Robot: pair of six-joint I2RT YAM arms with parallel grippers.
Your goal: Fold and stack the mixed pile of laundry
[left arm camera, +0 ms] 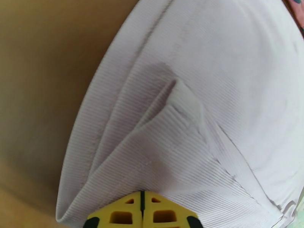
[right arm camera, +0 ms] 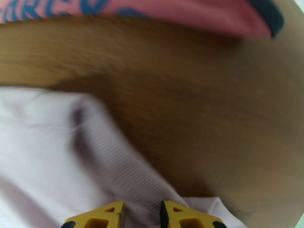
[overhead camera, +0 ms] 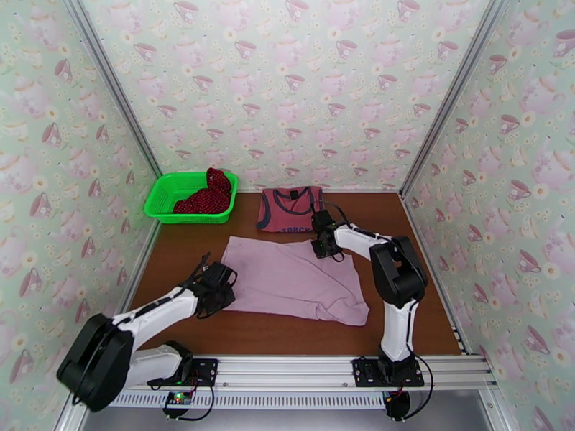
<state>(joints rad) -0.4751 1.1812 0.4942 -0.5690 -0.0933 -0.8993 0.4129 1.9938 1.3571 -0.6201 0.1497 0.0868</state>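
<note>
1. Table [overhead camera: 215, 332]: no stack on it yet. I'd call the task early.
2. Pink piece [overhead camera: 295, 278]: spread mid-table, creased at its left edge, fold not finished.
3. Tank top [overhead camera: 287, 208]: flat at the far edge, just beyond the pink piece with bare table between. It looks folded.
4. Basket [overhead camera: 153, 201]: far-left, holds the dotted cloth [overhead camera: 208, 197] in a heap, not yet folded.
5. Left gripper [left arm camera: 142, 198]: shut, pinching the pink piece's left edge.
6. Right gripper [right arm camera: 142, 211]: narrow gap, at the pink piece's far-right corner. Grip unclear.

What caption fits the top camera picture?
The left gripper and right gripper meet the edges of a pink garment; red tank top behind, dotted cloth in green basket.
</note>
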